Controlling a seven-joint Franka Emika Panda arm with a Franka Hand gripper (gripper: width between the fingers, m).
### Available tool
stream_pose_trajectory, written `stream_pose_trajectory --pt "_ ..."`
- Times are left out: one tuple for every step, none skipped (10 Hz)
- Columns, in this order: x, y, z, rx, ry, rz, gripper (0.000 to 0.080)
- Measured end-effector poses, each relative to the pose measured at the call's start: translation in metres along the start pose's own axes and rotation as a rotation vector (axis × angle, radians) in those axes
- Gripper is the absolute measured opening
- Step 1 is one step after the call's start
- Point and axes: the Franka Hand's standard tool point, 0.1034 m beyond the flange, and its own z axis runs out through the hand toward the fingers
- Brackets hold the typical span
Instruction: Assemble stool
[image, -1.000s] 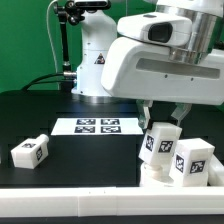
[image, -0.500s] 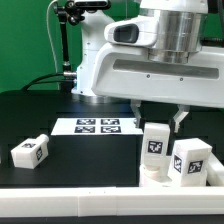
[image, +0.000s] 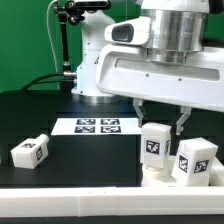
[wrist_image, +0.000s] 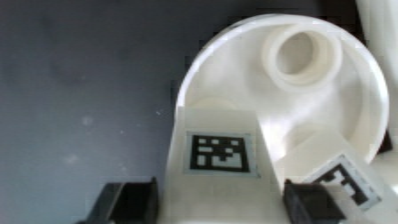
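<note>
Exterior view – end effector (image: 160, 120) clamped on upright leg (image: 155, 147), stood on seat (image: 150, 179) at exterior view's right. Second leg (image: 193, 160) planted just beside, third leg (image: 30, 151) lying on bench (image: 90, 160). Risk – leg jammed crooked if pushed off-axis, neighbour bumped.

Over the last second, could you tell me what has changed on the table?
The tool turned with the arm, swinging the stool leg it grips from tilted to upright over the seat. Its grip did not change. The second leg on the seat shifted slightly; the loose leg and the marker board stayed put.
</note>
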Motion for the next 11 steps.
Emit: stream_pose_trajectory --pt "-0.0003 -0.0004 0.0 0.001 -0.001 0.043 0.0338" --pt "-0.0007 -0.0011 0.0 0.003 -0.002 0.122 0.0338" --pt "-0.0003 -0.0009 0.0004 0.012 -0.004 0.2 0.0338" --pt "0.0031 0.0014 0.0012 0.044 -0.001 0.323 0.0338" --pt "0.0035 0.0015 0.0017 0.065 0.002 0.448 0.0338" --pt "0.0032 0.0004 0.0017 0.077 0.007 0.53 0.0338" --pt "0.0037 -0.0002 0.002 0.089 0.01 0.593 0.0338" --pt "0.0037 -0.0018 0.0021 0.105 0.002 0.689 0.0338" --pt "0.0033 -0.0037 0.0021 0.118 -0.007 0.771 0.0338" --pt "0.0029 -0.0048 0.0021 0.128 -0.02 0.862 0.0338" --pt "0.0023 -0.006 0.0019 0.134 -0.033 0.961 0.0338"
